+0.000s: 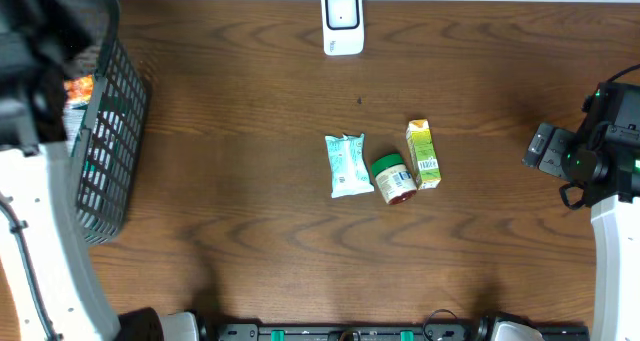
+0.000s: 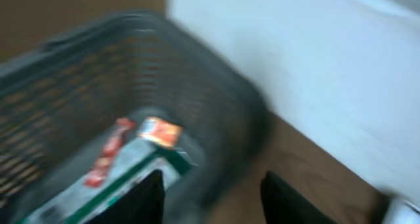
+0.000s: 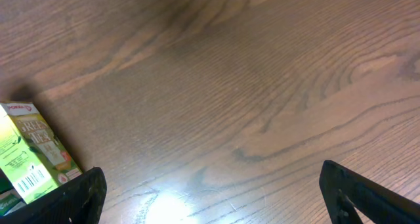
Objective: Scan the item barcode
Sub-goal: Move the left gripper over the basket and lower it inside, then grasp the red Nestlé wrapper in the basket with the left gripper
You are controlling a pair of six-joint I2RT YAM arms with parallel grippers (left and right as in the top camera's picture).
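Observation:
Three items lie mid-table: a pale teal packet (image 1: 346,165), a green-lidded jar (image 1: 392,177) and a yellow-green carton (image 1: 423,153) whose barcode faces up. The carton (image 3: 29,158) also shows at the left edge of the right wrist view. A white scanner (image 1: 341,21) stands at the far edge. My right gripper (image 3: 213,198) hovers open over bare wood to the right of the carton. My left gripper (image 2: 213,188) is over the dark basket (image 2: 216,99) at far left, blurred, fingers apart with the basket rim and table seen between them.
The basket (image 1: 110,131) holds a white and green package (image 2: 98,184), a red packet and an orange packet. My right arm (image 1: 610,151) sits at the right edge and my left arm's white links (image 1: 40,241) run along the left edge.

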